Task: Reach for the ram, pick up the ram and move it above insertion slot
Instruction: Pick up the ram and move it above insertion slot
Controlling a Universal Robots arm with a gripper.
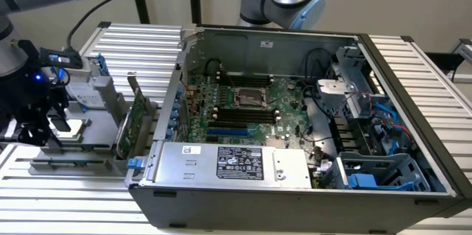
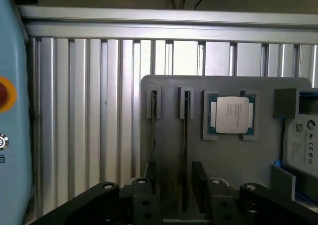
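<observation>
The black two-fingered end effector (image 2: 175, 180) hangs over the flat grey plastic holder plate (image 2: 258, 155), which lies on the ribbed aluminium desk (image 2: 89, 111). Its jaws stand wide and hold nothing. The ram (image 2: 185, 135), a long thin green circuit-board stick seen edge-on, stands upright in a narrow slot of the plate. It sits between the spread fingers and does not appear to touch either. What looks like a second stick (image 2: 153, 130) stands in the neighbouring slot, and a square silver-capped processor (image 2: 231, 114) rests in a pocket of the plate just beside the slots. The ram is probably light and stiff but thin and fragile. It is best pinched on its two flat faces near the middle of the free edge, squarely, so it cannot twist in the slot
</observation>
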